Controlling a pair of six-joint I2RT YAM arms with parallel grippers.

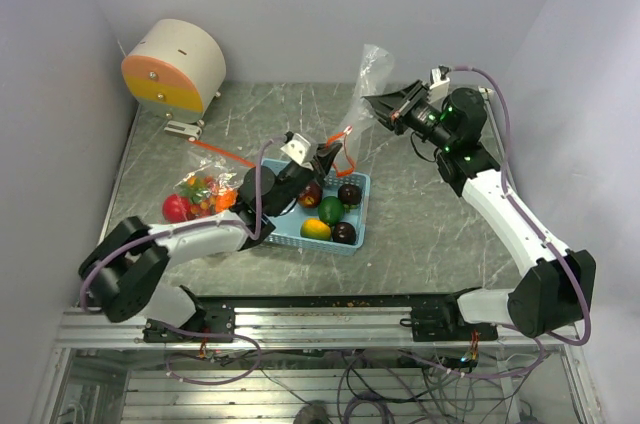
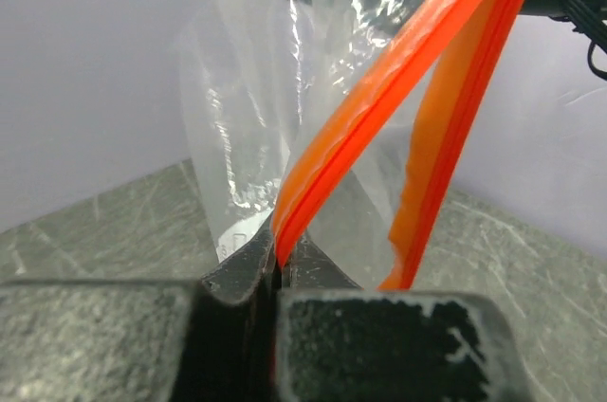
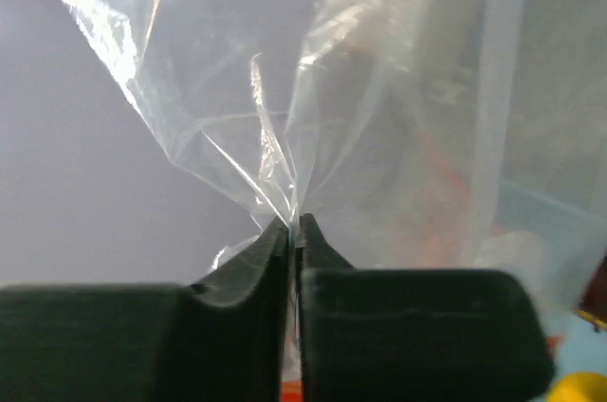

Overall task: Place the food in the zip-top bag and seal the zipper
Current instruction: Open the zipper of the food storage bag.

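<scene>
A clear zip-top bag (image 1: 360, 94) with an orange zipper (image 2: 379, 99) hangs in the air above the light blue basket (image 1: 362, 212). My left gripper (image 1: 328, 156) is shut on the zipper strip at the bag's lower end; the left wrist view shows its jaws (image 2: 282, 248) pinching the strip. My right gripper (image 1: 372, 104) is shut on the clear film higher up, as the right wrist view (image 3: 295, 224) shows. In the basket lie two dark purple pieces (image 1: 350, 194), a green piece (image 1: 331, 210), a yellow-orange piece (image 1: 315, 229) and a reddish piece (image 1: 310, 194). The held bag looks empty.
A second clear bag (image 1: 200, 192) with small colourful pieces lies left of the basket, a red apple (image 1: 176, 208) beside it. An orange strip (image 1: 225, 152) lies on the table behind it. A cream and orange round box (image 1: 175, 66) stands at the back left. White walls enclose the table.
</scene>
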